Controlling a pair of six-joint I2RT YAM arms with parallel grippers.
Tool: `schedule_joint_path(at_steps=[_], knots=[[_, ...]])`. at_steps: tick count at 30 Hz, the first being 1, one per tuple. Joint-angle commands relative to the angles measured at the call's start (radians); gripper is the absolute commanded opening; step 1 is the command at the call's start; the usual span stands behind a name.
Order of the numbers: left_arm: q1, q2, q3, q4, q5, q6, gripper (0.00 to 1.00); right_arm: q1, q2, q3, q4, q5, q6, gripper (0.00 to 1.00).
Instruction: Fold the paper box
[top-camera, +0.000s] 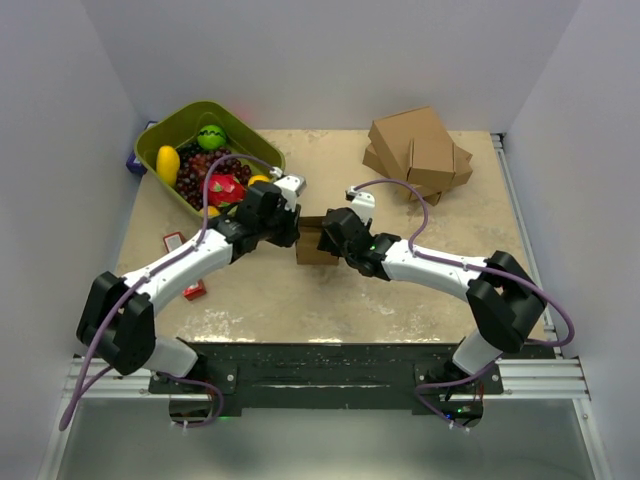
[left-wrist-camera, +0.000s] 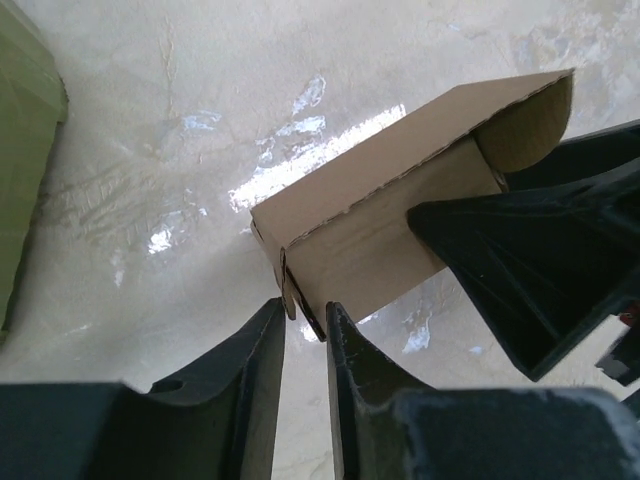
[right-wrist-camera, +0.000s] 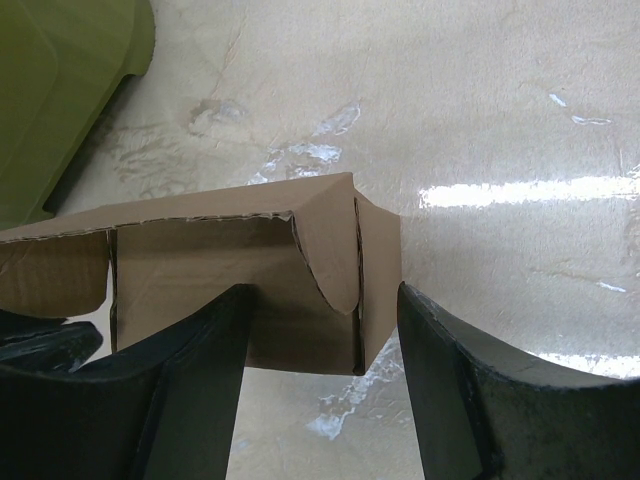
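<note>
Cardboard box (left-wrist-camera: 350, 240): mid-table, between the two claws.
Left claw (left-wrist-camera: 305, 306): fingers a narrow gap apart, with the edge of the end tab (left-wrist-camera: 292, 285) at the tips. It isn't pinching, as far as I can see.
Right claw (right-wrist-camera: 325, 290): spread wide around the other end with a finger on each side of the box. Reads as a clamp on it.
That end: the rounded flap (right-wrist-camera: 335, 262) is folded over but looks loose.
Step (my read): closing the end flaps.
How: the right claw should hold firm without bowing the walls. The left should push the tab flat along its crease, square on, then tuck it inside the wall. Keep moves small, since the box is held up off the glossy table (top-camera: 300, 300).
Around: green bin (top-camera: 190, 108) of fruit (top-camera: 215, 180) far left, stack of cartons (top-camera: 420, 150) far right, red-and-white scraps (top-camera: 172, 240) by the left arm.
In the way: only the claws themselves, crowded on one small box. The bin and cartons are well apart.
</note>
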Motion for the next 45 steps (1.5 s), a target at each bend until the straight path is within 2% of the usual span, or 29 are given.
schedule_joint_path(at_steps=[1,2,5,19,21,25,26,29,45], knots=[[-0.001,-0.068,0.073,0.001,-0.024,-0.002,0.31,-0.010,0.011,-0.027,-0.143,0.052,-0.034,0.62],[0.001,-0.076,0.074,0.004,-0.034,-0.003,0.35,-0.010,0.011,-0.027,-0.142,0.052,-0.034,0.62],[0.007,-0.079,0.082,-0.004,-0.059,0.004,0.37,-0.011,0.010,-0.027,-0.142,0.051,-0.032,0.62],[0.012,-0.010,0.081,-0.049,-0.007,0.019,0.31,-0.010,0.013,-0.033,-0.139,0.051,-0.031,0.62],[0.012,0.000,0.078,-0.044,0.004,0.022,0.24,-0.010,0.011,-0.032,-0.137,0.049,-0.032,0.63],[0.012,0.007,0.064,-0.007,0.024,0.030,0.00,-0.010,-0.010,-0.035,-0.131,0.026,-0.035,0.68],[0.012,0.008,0.061,-0.003,0.025,0.031,0.00,-0.010,-0.018,-0.035,-0.128,0.014,-0.035,0.74],[0.012,0.022,0.062,-0.002,0.030,0.043,0.00,-0.011,-0.050,-0.036,-0.122,-0.006,-0.026,0.79],[0.012,0.031,0.064,-0.001,0.053,0.051,0.00,-0.011,-0.127,-0.064,-0.024,-0.130,0.075,0.89]])
